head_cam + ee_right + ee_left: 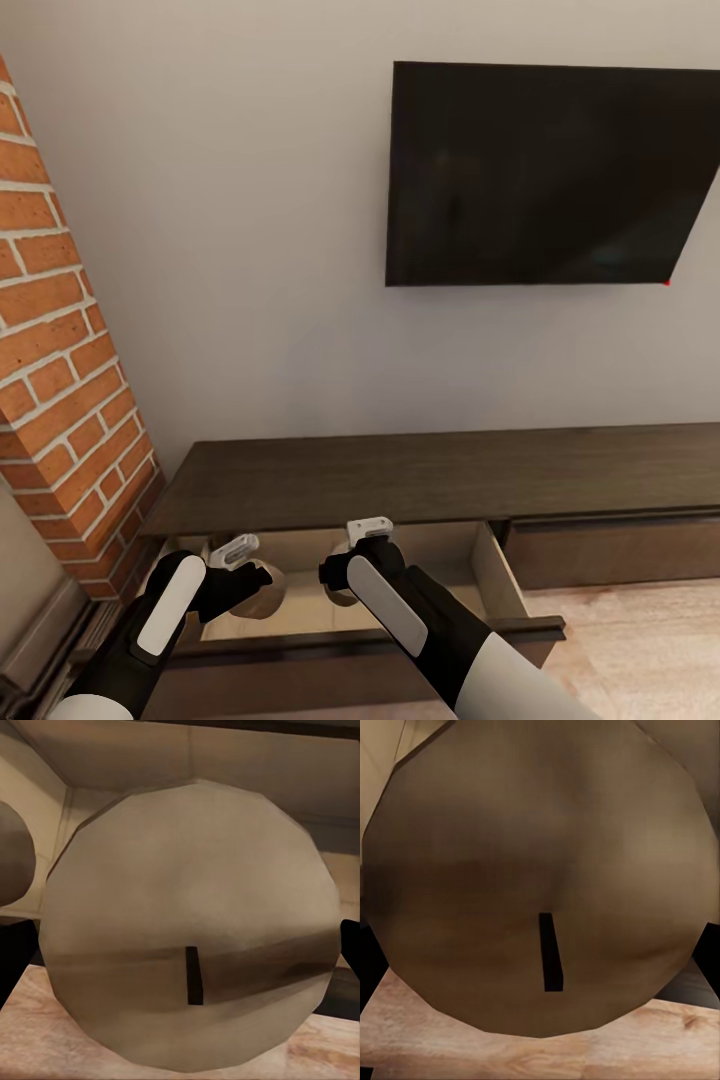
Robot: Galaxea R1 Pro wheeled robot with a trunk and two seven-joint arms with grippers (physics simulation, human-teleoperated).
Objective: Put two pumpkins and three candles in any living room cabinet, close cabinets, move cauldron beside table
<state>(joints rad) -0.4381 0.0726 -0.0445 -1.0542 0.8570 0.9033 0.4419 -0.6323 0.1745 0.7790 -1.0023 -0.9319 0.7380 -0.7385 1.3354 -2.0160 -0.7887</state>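
The long dark-brown cabinet (pixel 400 475) stands against the wall, its left drawer (pixel 450 550) pulled out and pale inside. Both grippers hang over that drawer. My left gripper (pixel 262 582) holds a round tan candle (pixel 270 600), whose flat top and black wick face the left wrist view (pixel 540 870). My right gripper (pixel 336 582) grips a paler candle (pixel 346 598), seen close in the right wrist view (pixel 187 915) with a dark finger (pixel 13 960) at each side. The other candle's edge (pixel 11 862) shows beside it. Pumpkins, cauldron and table are out of view.
A black TV (pixel 550 175) hangs on the wall above the cabinet. A brick pillar (pixel 60 380) rises at the left, close to my left arm. The cabinet's right drawer front (pixel 610 550) is closed. Wood floor (pixel 640 640) lies at the right front.
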